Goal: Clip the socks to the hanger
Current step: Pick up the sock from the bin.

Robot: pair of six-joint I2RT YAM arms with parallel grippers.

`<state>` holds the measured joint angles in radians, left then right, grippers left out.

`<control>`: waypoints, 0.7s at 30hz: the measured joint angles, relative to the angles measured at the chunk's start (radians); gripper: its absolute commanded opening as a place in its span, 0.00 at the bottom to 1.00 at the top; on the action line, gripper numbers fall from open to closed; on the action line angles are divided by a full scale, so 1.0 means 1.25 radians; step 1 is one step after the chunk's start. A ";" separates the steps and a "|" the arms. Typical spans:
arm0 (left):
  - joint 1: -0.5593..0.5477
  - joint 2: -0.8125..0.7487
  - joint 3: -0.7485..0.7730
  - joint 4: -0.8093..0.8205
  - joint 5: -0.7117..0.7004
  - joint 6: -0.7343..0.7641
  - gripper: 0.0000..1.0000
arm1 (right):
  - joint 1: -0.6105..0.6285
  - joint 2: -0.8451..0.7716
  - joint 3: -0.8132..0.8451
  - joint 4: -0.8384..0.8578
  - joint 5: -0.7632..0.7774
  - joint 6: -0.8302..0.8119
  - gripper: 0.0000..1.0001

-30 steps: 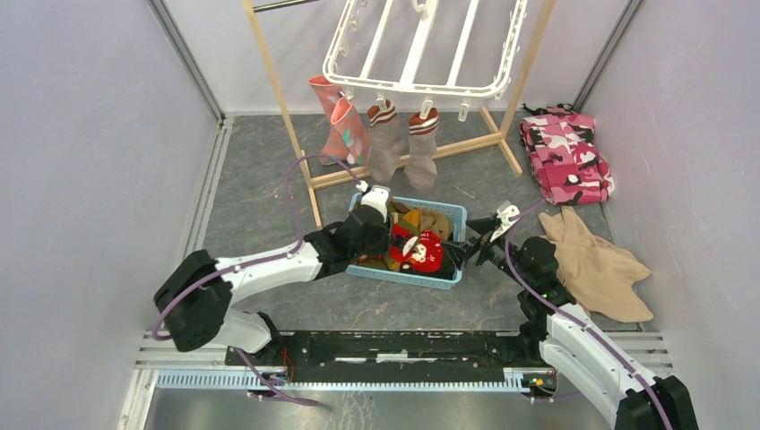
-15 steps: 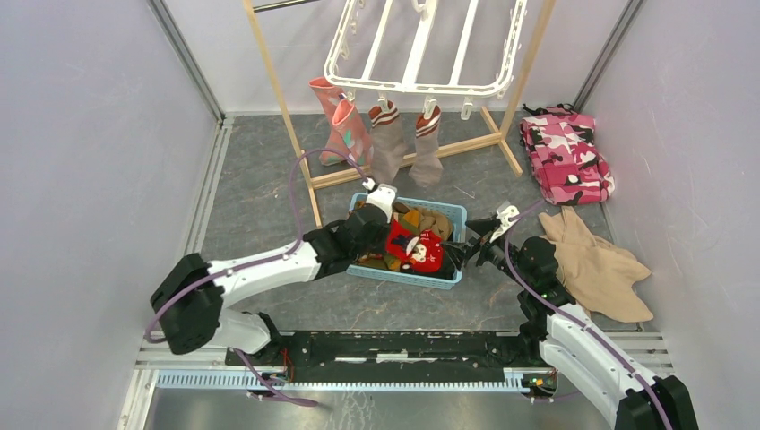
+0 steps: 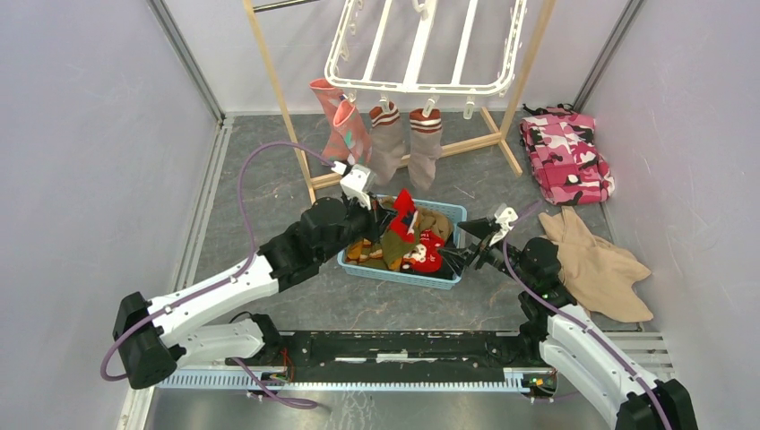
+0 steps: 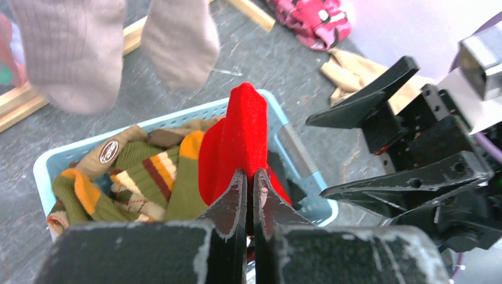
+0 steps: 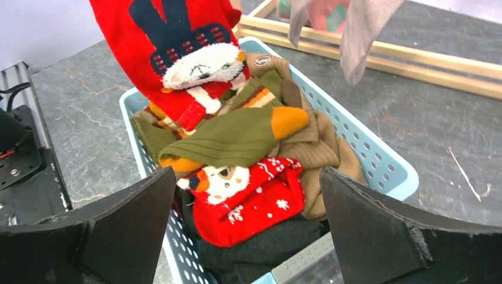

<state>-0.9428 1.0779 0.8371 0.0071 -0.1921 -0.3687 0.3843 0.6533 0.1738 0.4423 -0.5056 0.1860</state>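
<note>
My left gripper (image 3: 387,218) is shut on a bright red sock (image 3: 404,215), held up over the blue basket (image 3: 454,213). In the left wrist view the red sock (image 4: 237,133) rises from between the closed fingers (image 4: 234,201). The right wrist view shows that sock (image 5: 177,41) hanging above the pile. My right gripper (image 3: 466,248) stands open at the basket's right end, over a second red sock (image 5: 254,204). The white hanger (image 3: 417,87) hangs at the back. Two pink socks (image 3: 341,125) and two grey-brown socks (image 3: 388,141) are clipped along its front rim.
The basket (image 5: 379,161) also holds green striped, tan and dark socks. The wooden frame stand (image 3: 285,116) carries the hanger. A pink camouflage cloth (image 3: 565,157) and a tan garment (image 3: 599,262) lie at the right. Walls close both sides.
The left gripper closed on the red sock and lifted it out of the basket, up and a little left. The right arm stayed put.
</note>
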 measured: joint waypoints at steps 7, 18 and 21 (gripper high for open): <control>0.002 -0.041 -0.016 0.066 0.054 -0.025 0.02 | 0.030 -0.010 0.008 0.034 -0.059 -0.005 0.98; 0.012 -0.107 -0.159 0.239 0.095 -0.100 0.02 | 0.099 -0.035 -0.019 0.190 0.007 0.136 0.98; 0.020 -0.150 -0.220 0.308 0.095 -0.119 0.02 | 0.099 -0.044 -0.058 0.260 0.057 0.238 0.98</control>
<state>-0.9180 0.8909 0.5625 0.3920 -0.0731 -0.5179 0.5087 0.5980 0.1009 0.7673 -0.4339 0.4831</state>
